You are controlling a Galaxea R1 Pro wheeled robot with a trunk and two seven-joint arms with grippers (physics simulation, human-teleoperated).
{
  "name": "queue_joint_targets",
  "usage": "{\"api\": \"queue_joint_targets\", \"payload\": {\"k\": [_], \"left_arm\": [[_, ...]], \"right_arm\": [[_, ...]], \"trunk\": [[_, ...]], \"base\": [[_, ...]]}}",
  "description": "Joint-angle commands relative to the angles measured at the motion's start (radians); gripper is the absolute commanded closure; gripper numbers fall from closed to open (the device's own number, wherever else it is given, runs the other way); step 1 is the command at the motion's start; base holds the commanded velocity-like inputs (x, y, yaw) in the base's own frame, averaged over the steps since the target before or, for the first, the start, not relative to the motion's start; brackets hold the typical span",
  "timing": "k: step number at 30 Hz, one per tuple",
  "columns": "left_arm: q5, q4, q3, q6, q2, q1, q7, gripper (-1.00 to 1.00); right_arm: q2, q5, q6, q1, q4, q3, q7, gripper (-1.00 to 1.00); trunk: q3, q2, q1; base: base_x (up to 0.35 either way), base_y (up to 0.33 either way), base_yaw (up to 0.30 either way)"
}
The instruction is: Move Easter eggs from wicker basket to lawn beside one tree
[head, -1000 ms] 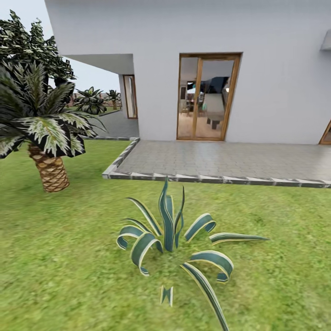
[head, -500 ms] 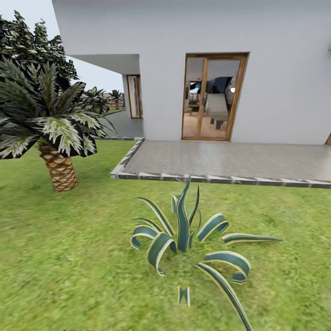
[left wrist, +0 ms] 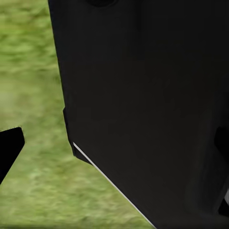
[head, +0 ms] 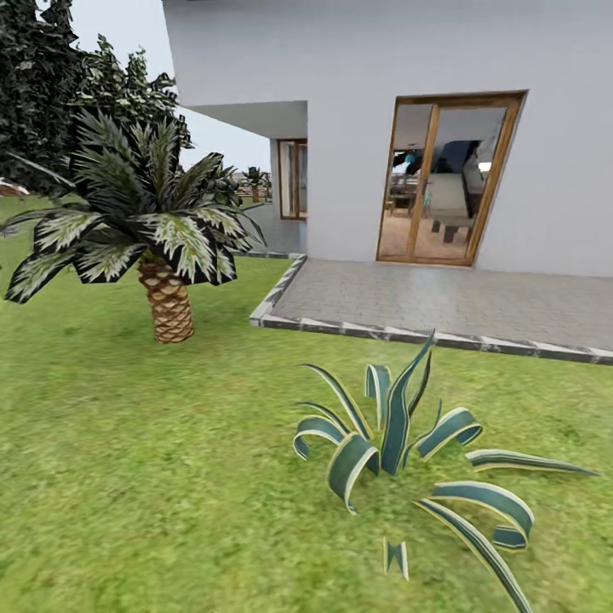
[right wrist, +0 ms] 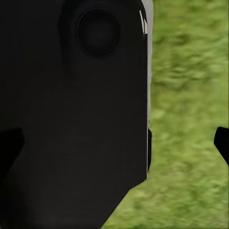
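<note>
The lawn (head: pixel 128 460) of mottled green grass spreads across the head view in front of a white house. The Easter eggs and the wicker basket are out of view. In the left wrist view my left gripper (left wrist: pixel 114 148) has its dark fingertips (left wrist: pixel 9 148) far apart at the picture's edges, open and holding nothing, with a black part of the robot's body behind it. My right gripper (right wrist: pixel 114 143) stands the same way in the right wrist view, its fingertips (right wrist: pixel 222 140) wide apart over grass, open and empty.
A spiky striped agave (head: pixel 400 443) grows close ahead on the right. A short palm (head: pixel 162 247) stands at the left, with dark trees (head: pixel 51 94) behind it. A paved patio (head: pixel 443 302) with a raised stone kerb and a glass door (head: pixel 447 179) lies beyond.
The whole head view has shifted to the right, so the camera has turned left. The palm and agave now sit further right in the picture, and more dark trees show at the left.
</note>
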State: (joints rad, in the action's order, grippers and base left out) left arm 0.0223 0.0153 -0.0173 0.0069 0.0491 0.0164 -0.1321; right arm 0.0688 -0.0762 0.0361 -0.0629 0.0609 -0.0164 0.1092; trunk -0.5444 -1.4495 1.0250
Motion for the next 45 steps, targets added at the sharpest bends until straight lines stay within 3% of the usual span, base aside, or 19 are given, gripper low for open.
{"api": "queue_joint_targets", "payload": {"k": [1, 24, 45], "left_arm": [[0.002, 0.002, -0.001, 0.001, 0.000, 0.000, -0.003, -1.00], [0.000, 0.002, 0.002, 0.000, 0.000, 0.000, -0.002, -1.00], [-0.003, 0.002, 0.007, 0.001, 0.000, 0.000, -0.001, -1.00]], "right_arm": [[0.000, -0.008, 0.004, -0.002, 0.004, -0.002, 0.004, -1.00], [0.000, -0.008, 0.003, -0.002, 0.004, -0.003, 0.004, -1.00], [0.001, -0.007, 0.004, -0.002, 0.004, -0.002, 0.004, -1.00]], "trunk": [[-0.001, 0.000, 0.000], [-0.001, 0.000, 0.000], [-0.001, 0.000, 0.000]], "base": [[0.000, 0.338, 0.255], [0.000, 0.267, 0.256], [0.000, 0.015, 0.260]]}}
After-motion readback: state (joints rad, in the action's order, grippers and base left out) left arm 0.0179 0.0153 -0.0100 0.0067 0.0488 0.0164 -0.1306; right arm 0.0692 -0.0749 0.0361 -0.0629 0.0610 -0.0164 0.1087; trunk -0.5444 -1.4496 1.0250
